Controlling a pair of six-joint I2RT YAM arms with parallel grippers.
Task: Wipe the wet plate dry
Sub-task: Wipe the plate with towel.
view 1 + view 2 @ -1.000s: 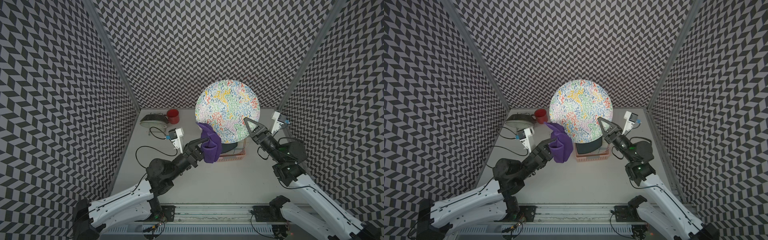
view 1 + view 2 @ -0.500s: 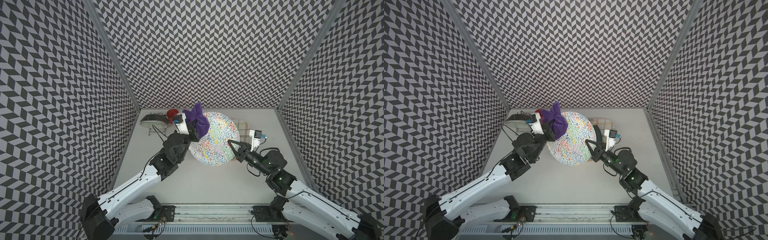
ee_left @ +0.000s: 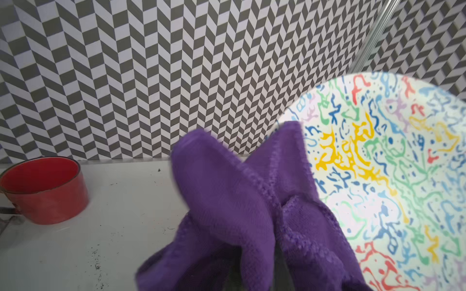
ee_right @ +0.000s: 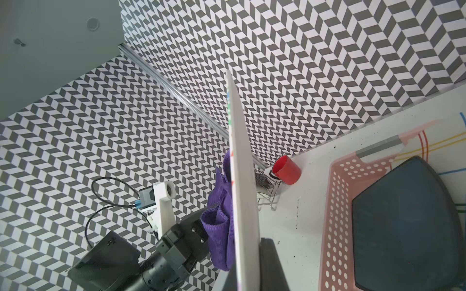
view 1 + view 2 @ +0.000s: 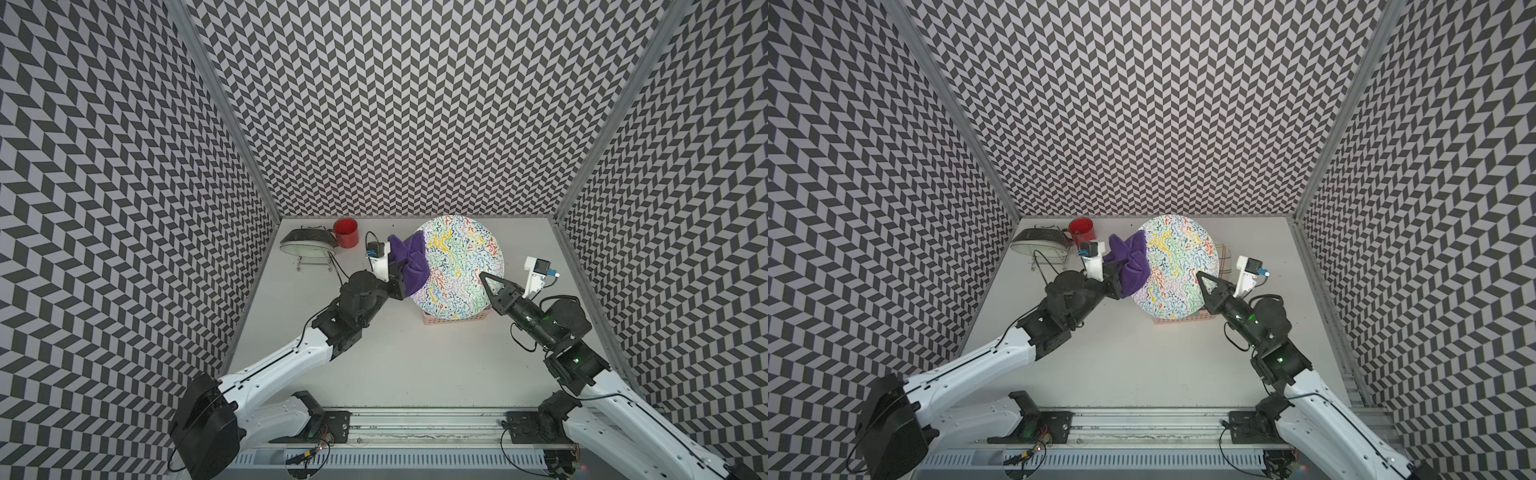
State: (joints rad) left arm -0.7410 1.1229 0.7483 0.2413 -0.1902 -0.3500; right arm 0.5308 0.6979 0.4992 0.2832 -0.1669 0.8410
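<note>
left jaws clenched on cloth (image 5: 409, 266) against plate (image 5: 461, 266) face | right jaws clamping plate rim

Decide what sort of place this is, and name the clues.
Probably a robot test cell: chevron walls enclose a table, two arms, a plate, cloth and mug.

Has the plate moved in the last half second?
Yes. In a top view the plate has shifted right, away from the fixed red cup.
</note>
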